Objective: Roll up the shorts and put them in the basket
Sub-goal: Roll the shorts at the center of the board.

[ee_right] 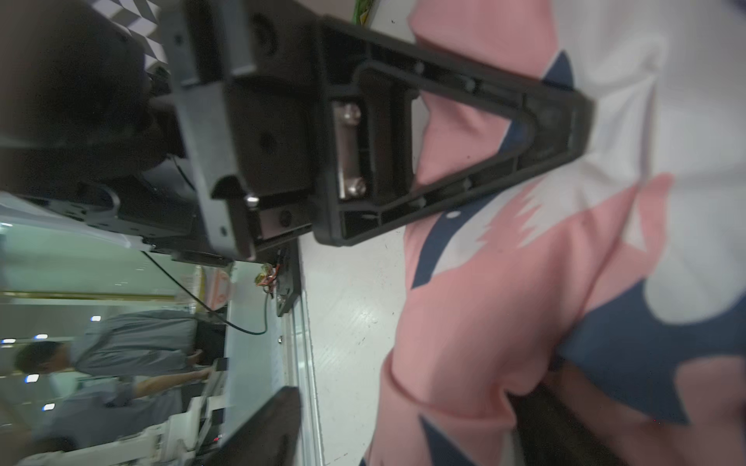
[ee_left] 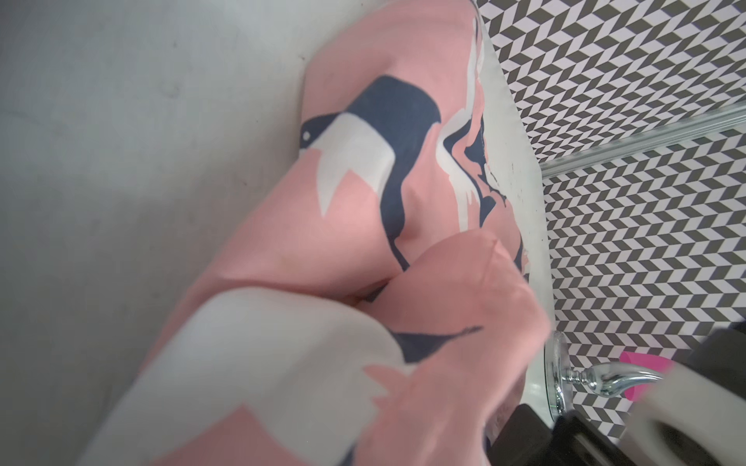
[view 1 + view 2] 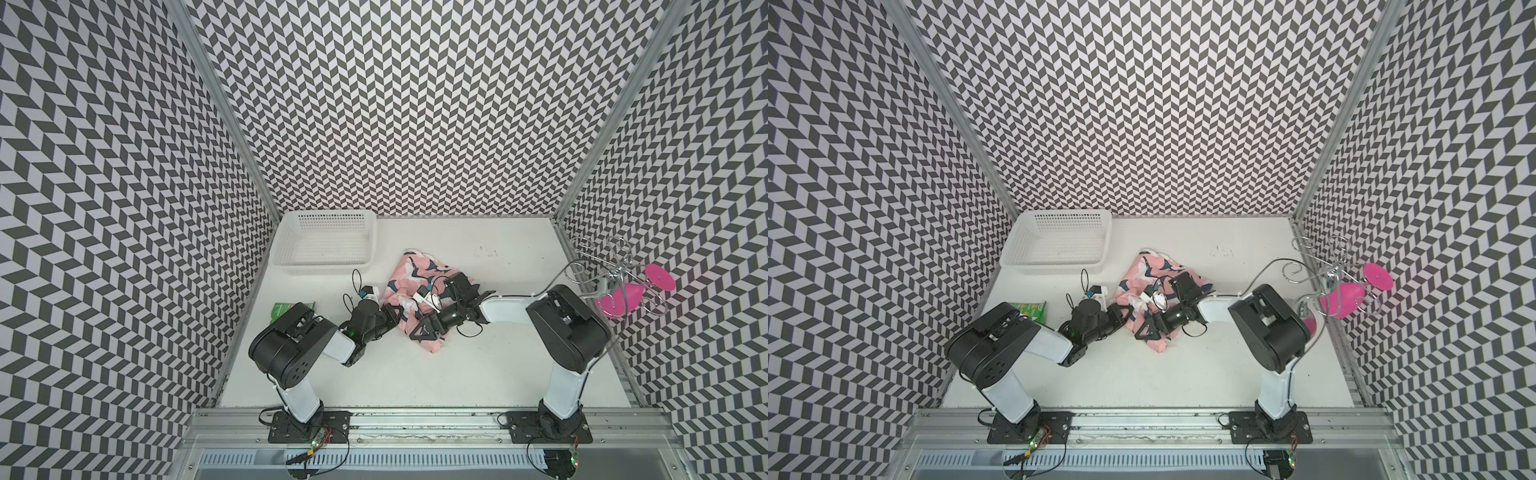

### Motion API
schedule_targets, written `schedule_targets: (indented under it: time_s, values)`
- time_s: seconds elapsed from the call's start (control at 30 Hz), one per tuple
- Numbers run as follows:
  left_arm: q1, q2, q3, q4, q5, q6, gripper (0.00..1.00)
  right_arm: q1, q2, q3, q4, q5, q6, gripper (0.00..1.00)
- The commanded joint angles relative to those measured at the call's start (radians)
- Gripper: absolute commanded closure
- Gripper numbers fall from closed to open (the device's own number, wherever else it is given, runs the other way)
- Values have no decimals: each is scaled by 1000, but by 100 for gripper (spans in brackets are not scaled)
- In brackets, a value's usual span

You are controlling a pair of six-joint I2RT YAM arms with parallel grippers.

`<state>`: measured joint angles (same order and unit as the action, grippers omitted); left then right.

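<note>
The pink shorts (image 3: 411,270) with navy-and-white sharks lie crumpled mid-table in both top views (image 3: 1146,270). My left gripper (image 3: 397,313) is at their left edge, shut on a bunched fold of the cloth. In the left wrist view the shorts (image 2: 363,242) fill the middle of the frame and hide the jaws. The right wrist view shows one black triangular left finger (image 1: 557,121) lying on the shorts (image 1: 504,302). My right gripper (image 3: 424,330) sits on the near part of the shorts, open. Its two fingers stand wide apart with a fold of cloth between them (image 1: 411,435).
A white perforated basket (image 3: 328,245) stands at the back left. A small green packet (image 3: 286,309) lies partly under the left arm. At the right wall a wire stand (image 3: 598,266) holds pink plastic pieces (image 3: 631,295). Patterned walls enclose three sides.
</note>
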<state>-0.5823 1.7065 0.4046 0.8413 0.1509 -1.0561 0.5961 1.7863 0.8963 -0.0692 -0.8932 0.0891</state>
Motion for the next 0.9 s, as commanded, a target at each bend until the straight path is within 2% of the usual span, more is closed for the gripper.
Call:
schedule_targets:
  time_s: [0.0, 0.1, 0.13, 0.2, 0.27, 0.3, 0.33, 0.37, 0.4, 0.43, 0.5, 0.53, 0.7, 0.87]
  values:
    - [2, -52, 23, -126, 2, 14, 100, 8, -192, -42, -20, 277, -37, 0]
    - [2, -68, 17, -141, 10, 11, 100, 49, -411, -130, 60, 497, -16, 0]
    - [2, -69, 20, -148, 14, 9, 100, 54, -475, -169, 117, 526, 11, 0]
    - [2, -68, 27, -158, 24, 11, 100, 49, -593, -275, 276, 612, 263, 0]
    - [2, -70, 32, -166, 25, 9, 100, 36, -654, -298, 273, 568, 313, 0]
    - [2, -73, 34, -174, 24, 9, 100, 37, -652, -295, 277, 496, 286, 1]
    - [2, -75, 37, -183, 23, 7, 100, 49, -638, -268, 240, 460, 225, 13]
    - [1, -78, 39, -194, 22, 5, 100, 80, -613, -221, 147, 515, 182, 23]
    - [1, -83, 41, -205, 21, -1, 100, 135, -586, -168, 48, 637, 132, 25]
    - [0, -85, 44, -217, 18, -6, 100, 199, -569, -151, -3, 769, 92, 25]
    - [-3, -92, 55, -249, 19, -15, 100, 368, -537, -162, -29, 1108, 16, 18]
    - [-2, -96, 60, -268, 19, -22, 100, 429, -513, -165, -35, 1199, 0, 16]
    - [-5, -112, 111, -406, 25, -40, 100, 591, -341, -130, -76, 1483, -47, 11]
    - [-5, -125, 135, -445, 55, -45, 100, 657, -160, -65, -77, 1647, -94, 10]
